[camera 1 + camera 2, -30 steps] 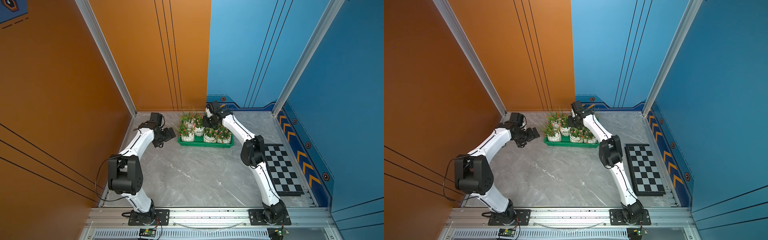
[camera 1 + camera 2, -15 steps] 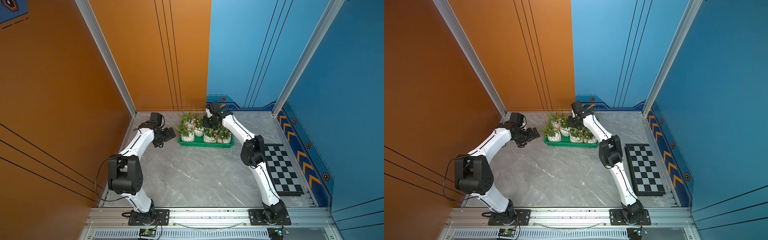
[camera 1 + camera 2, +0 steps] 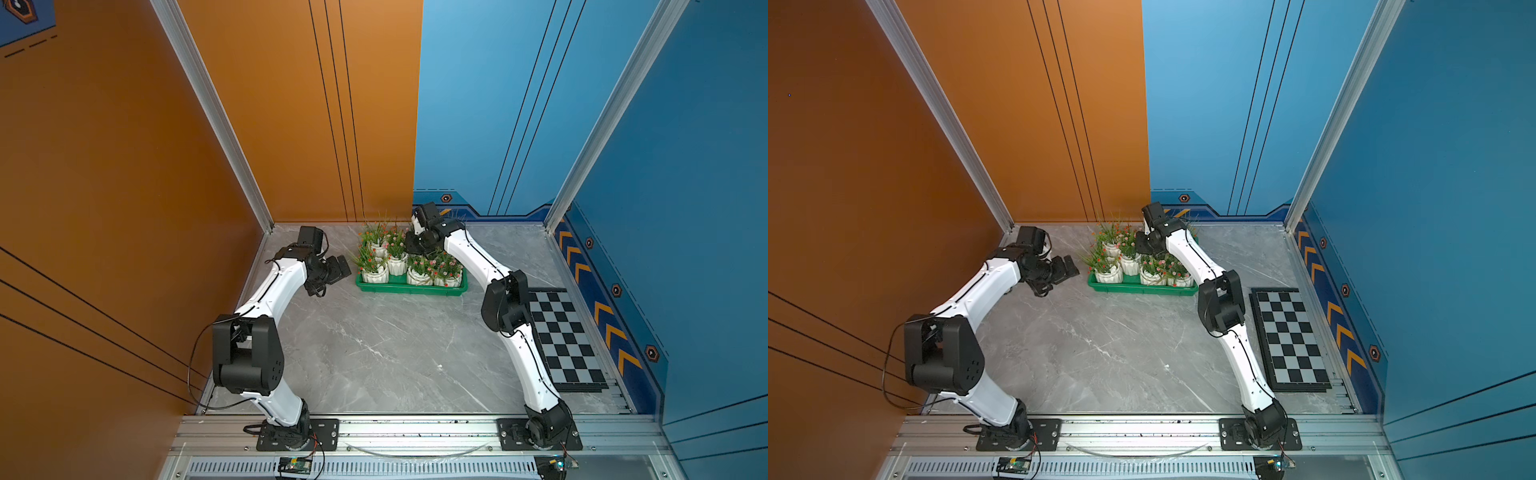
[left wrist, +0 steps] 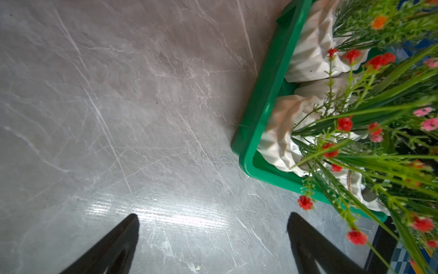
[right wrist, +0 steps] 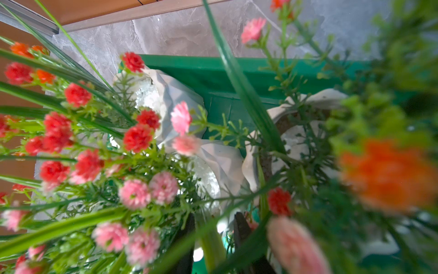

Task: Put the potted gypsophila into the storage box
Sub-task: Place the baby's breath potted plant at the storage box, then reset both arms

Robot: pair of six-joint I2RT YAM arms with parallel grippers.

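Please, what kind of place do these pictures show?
Probably a robot test booth: a white left arm and right arm bolted to an aluminium rail, patterned orange and blue panel walls, and a checkered board on the table.

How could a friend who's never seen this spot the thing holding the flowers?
Look to the far end of the grey marble table, near where the orange wall meets the blue wall. There lies the storage box, a shallow bright-green tray crowded with white flower pots; the checkered board nearby is flat, black-and-grey and bare.
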